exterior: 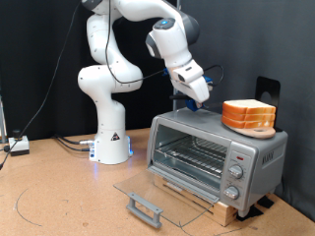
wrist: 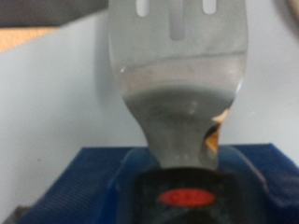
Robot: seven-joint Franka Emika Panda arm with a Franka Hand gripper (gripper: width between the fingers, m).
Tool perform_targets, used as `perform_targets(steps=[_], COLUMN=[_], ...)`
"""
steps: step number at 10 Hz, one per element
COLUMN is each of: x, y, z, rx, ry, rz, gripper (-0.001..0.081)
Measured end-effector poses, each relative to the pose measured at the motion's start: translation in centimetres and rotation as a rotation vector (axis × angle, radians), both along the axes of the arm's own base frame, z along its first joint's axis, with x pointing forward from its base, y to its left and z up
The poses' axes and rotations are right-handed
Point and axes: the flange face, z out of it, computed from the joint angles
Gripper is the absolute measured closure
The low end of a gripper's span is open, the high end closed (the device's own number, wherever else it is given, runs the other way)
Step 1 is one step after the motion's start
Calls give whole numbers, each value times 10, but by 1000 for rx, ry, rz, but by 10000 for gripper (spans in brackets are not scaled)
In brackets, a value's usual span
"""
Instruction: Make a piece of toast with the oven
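One stack of bread slices (exterior: 249, 115) was seen on the oven's (exterior: 217, 157) top at its right edge; the door (exterior: 157, 192) lay open. The gripper (exterior: 201, 96) hovered beside it, clenched on a spatula (wrist: 177, 84), its blade partly cropped; a single toast slice could not be made out.

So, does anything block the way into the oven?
Nothing visible: the oven has its glass door dropped flat open and its wire rack bare. The claw hangs above the oven top, beside the bread stack.

The oven (exterior: 212, 157) is silver with a grey handle (exterior: 143, 207); the bread stack (exterior: 249, 115) is orange-tan and pale.
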Motion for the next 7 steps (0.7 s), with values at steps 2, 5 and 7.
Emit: perform_targets(steps=[2,5,7], x=[-1,7,21], y=[-14,-26,-55], z=[19,21,22], rx=[57,50,44], ry=[-10,-45,-64], rz=[13,-41,-147], gripper=[396,396,396])
